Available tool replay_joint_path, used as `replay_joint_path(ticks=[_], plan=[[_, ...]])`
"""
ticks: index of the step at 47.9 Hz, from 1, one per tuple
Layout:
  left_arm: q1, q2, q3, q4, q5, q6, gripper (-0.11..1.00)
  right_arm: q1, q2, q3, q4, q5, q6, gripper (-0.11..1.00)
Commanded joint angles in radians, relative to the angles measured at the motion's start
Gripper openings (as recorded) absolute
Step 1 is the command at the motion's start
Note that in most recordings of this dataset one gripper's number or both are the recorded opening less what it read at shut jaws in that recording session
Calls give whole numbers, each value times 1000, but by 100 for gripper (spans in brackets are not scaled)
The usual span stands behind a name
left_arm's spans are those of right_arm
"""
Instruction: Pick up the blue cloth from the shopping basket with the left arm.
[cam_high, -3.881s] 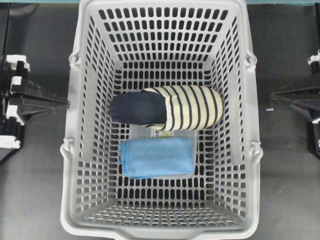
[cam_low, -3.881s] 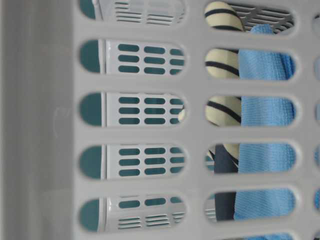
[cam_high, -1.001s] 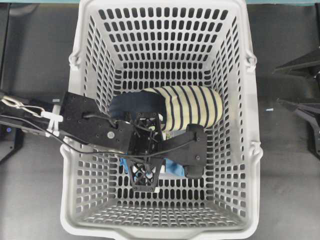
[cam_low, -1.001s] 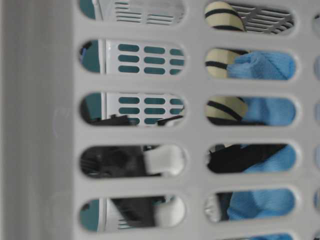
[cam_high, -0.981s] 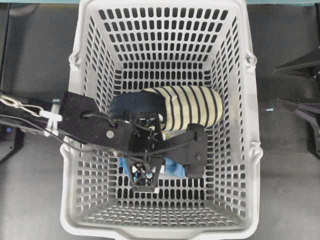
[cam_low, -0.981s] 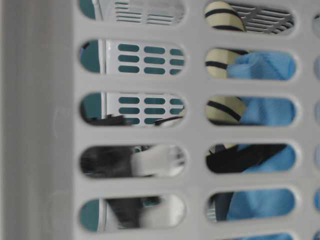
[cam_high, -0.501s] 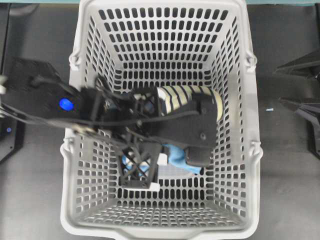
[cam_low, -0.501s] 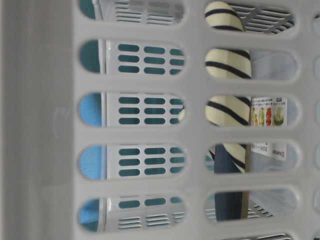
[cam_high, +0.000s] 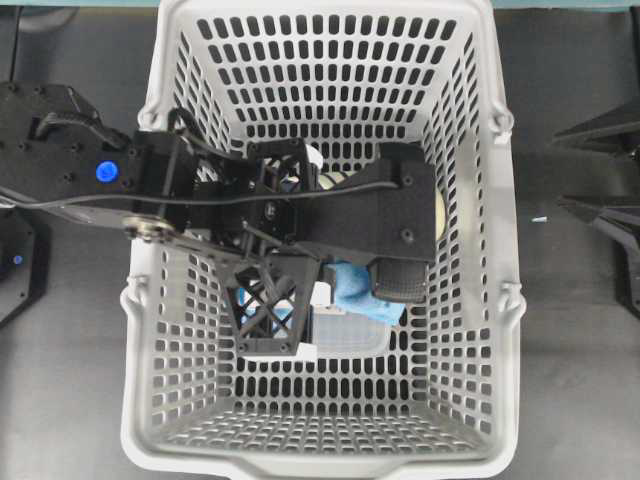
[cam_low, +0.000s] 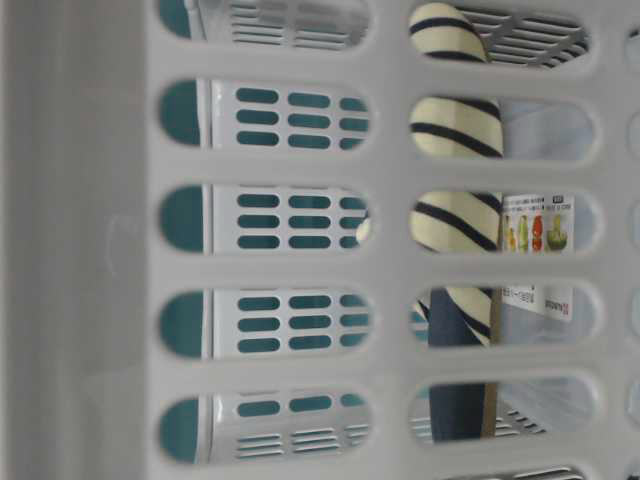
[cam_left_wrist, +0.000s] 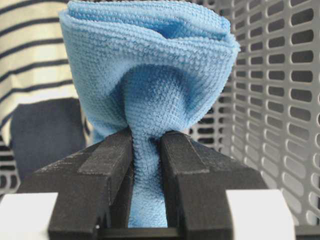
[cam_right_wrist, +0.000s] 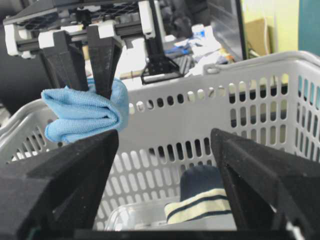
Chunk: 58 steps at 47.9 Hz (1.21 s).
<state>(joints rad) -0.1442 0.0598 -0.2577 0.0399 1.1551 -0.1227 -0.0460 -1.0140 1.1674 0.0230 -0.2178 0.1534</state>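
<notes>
My left gripper (cam_left_wrist: 146, 137) is shut on the blue cloth (cam_left_wrist: 150, 60), which bunches out beyond the fingertips. In the overhead view the left arm reaches over the shopping basket (cam_high: 505, 120), and the cloth (cam_high: 358, 293) hangs under the left gripper (cam_high: 335, 295). In the right wrist view the cloth (cam_right_wrist: 82, 115) hangs from the left gripper (cam_right_wrist: 92, 90) at the height of the basket's rim (cam_right_wrist: 225, 65), clear of the floor. My right gripper (cam_right_wrist: 164, 135) is open and empty outside the basket, at the right of the overhead view (cam_high: 580, 170).
A navy and cream-striped fabric roll (cam_low: 450, 220) lies on the basket floor, mostly hidden under the arm in the overhead view (cam_high: 437, 210). A clear plastic container (cam_high: 350, 340) with a label lies on the floor where the cloth lay. The basket's slotted walls (cam_left_wrist: 280, 100) surround the gripper.
The left arm reached into the basket, closed on the blue cloth and rose with it. The cloth has left the floor and the table-level view, uncovering the clear container.
</notes>
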Motion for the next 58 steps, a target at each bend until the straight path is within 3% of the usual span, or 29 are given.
replay_joint_path(ticks=[1,58], plan=[[0,-28,-18,5,0,0,14,-2,5,-8,-2,-9,0,72],[-2,-23,-2,5,6,-2,14,2,-17,5,-2,-3,0,72]])
